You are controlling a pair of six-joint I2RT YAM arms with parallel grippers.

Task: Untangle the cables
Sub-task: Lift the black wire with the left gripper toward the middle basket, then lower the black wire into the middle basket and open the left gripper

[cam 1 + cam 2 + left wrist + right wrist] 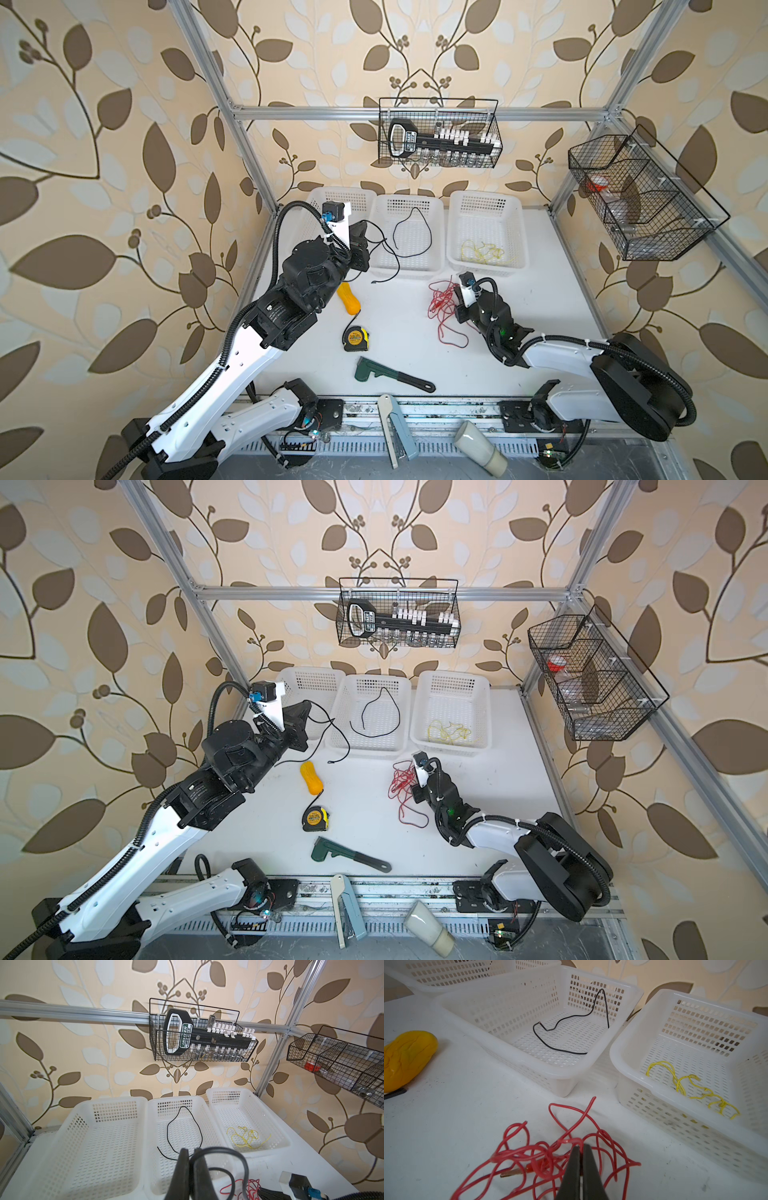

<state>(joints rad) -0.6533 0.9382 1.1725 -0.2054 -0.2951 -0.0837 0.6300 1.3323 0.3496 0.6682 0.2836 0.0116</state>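
The right jaws pinch shut on a strand of the red tangle (542,1153) on the counter (407,324), seemingly to tease it loose. The left jaws, clamped on a black cable (218,1148), hang beside the middle basket (411,272), where a second black cable (571,1052) lies. The yellow cables (486,251) sit in the right basket (486,272).

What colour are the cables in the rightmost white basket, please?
The cables are yellow; right wrist view shows them best.
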